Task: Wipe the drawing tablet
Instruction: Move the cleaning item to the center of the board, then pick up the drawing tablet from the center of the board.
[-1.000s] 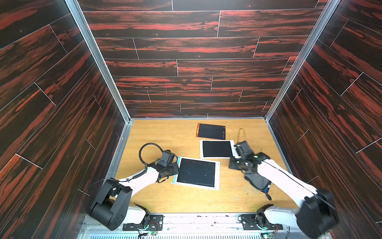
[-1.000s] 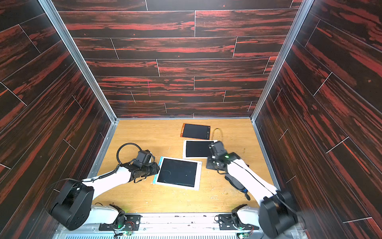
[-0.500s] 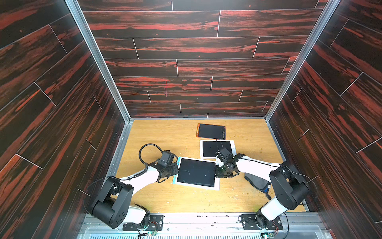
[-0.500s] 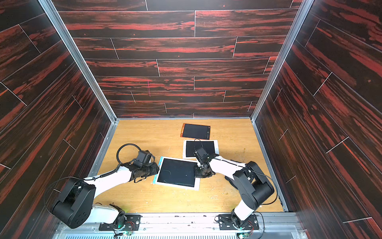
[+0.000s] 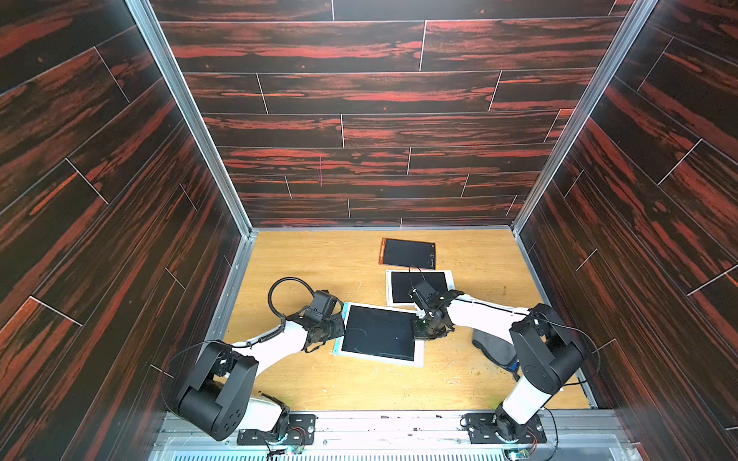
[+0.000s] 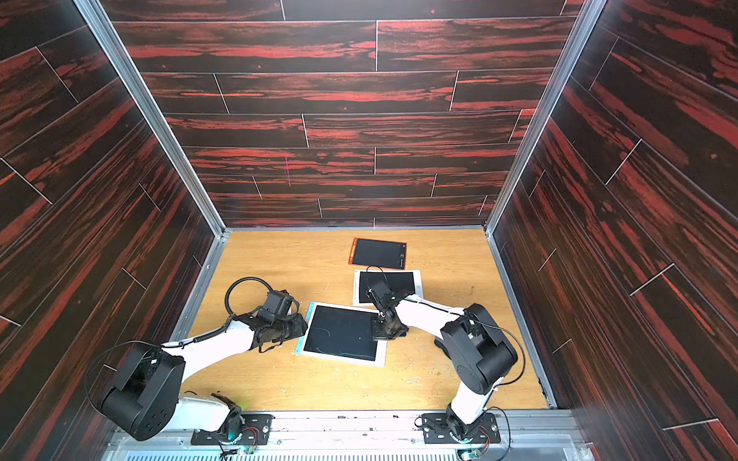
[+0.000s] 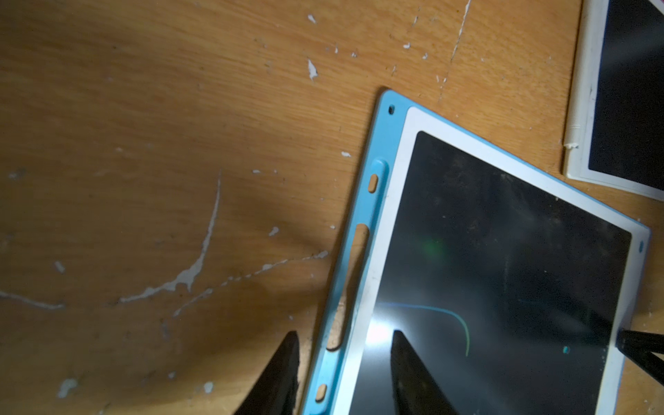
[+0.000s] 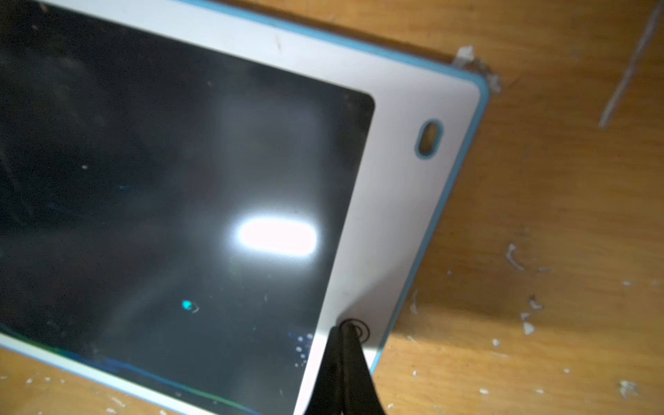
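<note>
blue-edged white drawing tablet point(image 5: 378, 333) lies flat mid wooden table point(image 5: 319, 383), faint green stroke point(image 7: 445, 310) uncleared. right gripper point(image 8: 345, 332), pressed together, touches its round erase button point(image 8: 363, 332); left gripper point(image 7: 343, 345), spread, straddles its edge. erasing looks unfinished.

Lab test cell: wood-print panel walls point(image 5: 359, 99), alu corner posts point(image 5: 191, 119), arm bases point(image 5: 271, 429) bolted on rail point(image 5: 383, 424).

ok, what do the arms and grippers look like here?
Left arm and right arm: white link shells, rounded black joint housings. A thick black cable loops off the left wrist. Left gripper and right gripper are black, with tapered black jaws. No legible markings.
</note>
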